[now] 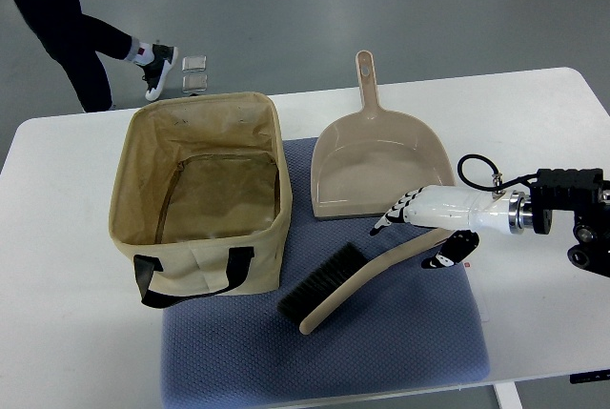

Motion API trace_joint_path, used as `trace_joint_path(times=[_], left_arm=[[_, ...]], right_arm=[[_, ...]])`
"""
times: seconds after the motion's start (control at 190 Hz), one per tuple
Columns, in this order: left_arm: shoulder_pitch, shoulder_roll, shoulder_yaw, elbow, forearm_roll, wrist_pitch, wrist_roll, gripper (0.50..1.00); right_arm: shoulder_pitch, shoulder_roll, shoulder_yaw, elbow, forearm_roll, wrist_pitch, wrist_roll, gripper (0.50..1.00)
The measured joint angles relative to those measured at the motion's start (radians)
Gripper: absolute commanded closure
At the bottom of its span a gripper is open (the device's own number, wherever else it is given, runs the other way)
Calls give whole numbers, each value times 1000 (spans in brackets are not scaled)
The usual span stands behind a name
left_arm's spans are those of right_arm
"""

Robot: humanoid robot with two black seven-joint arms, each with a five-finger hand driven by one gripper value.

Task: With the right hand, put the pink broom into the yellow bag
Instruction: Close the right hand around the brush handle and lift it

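Right arm reaching leftward, right hand (426,228) fingers spread

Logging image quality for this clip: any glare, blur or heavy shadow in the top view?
Top view: sharp and evenly lit; soft shadow inside the bag; mild sheen on the dustpan; right robot hand and broom crisp, without motion blur; table bright but not blown out.

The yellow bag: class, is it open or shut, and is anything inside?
Open and empty. The yellow bag stands upright with its top spread wide, and only its bare lining shows inside. The broom lies outside on the mat.
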Motion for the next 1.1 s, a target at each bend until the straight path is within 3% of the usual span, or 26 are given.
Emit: trace_joint_path(times=[0.384,0.563,0.91,1.005,1.099], left_arm=[[0,0,0,0,0,0,0,500],[0,0,0,0,0,0,0,500],[0,0,0,0,0,0,0,500],[0,0,0,0,0,0,0,500],[0,0,0,0,0,0,0,500]], right_arm=[[-17,5,1,-1,-25,-6,-6,807],[-27,6,1,-1,-37,-10,-11,816],[-37,15,2,-2,-59,-22,-13,928],[-41,15,2,-2,-60,-22,-13,1000],[-41,13,4,-1,-60,-23,-13,1000]])
